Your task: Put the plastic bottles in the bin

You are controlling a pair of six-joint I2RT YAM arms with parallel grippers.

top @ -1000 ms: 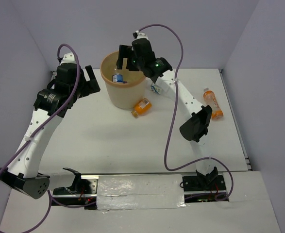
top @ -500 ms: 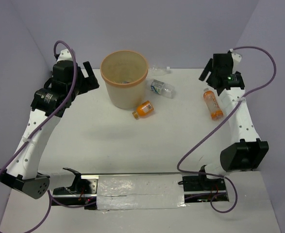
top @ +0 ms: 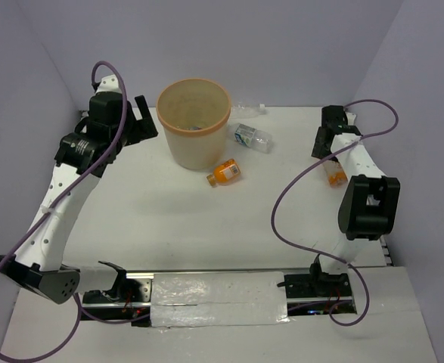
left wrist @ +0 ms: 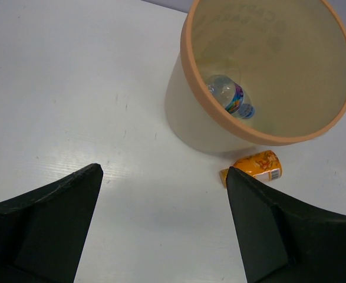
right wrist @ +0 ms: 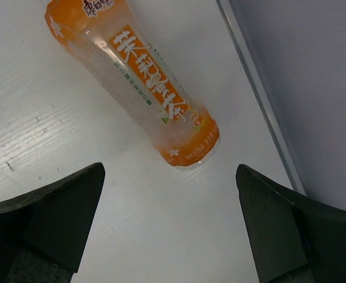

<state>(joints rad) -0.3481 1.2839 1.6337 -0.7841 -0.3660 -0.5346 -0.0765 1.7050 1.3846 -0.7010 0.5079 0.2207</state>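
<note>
You have one blue-label bottle [left wrist: 231, 98] inside the bin [top: 195, 153], but a small orange bottle [top: 225, 172] just beside the bin, two clear bottles [top: 252, 138] near it and a long orange bottle [right wrist: 143, 88] well apart from it are left, and your left gripper [left wrist: 164, 174] and right gripper [right wrist: 168, 175] both gape wide, holding nothing.

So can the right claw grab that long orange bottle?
Probably yes. The right claw is open and pointed down at the long orange bottle, which lies flat with nothing between them.
</note>
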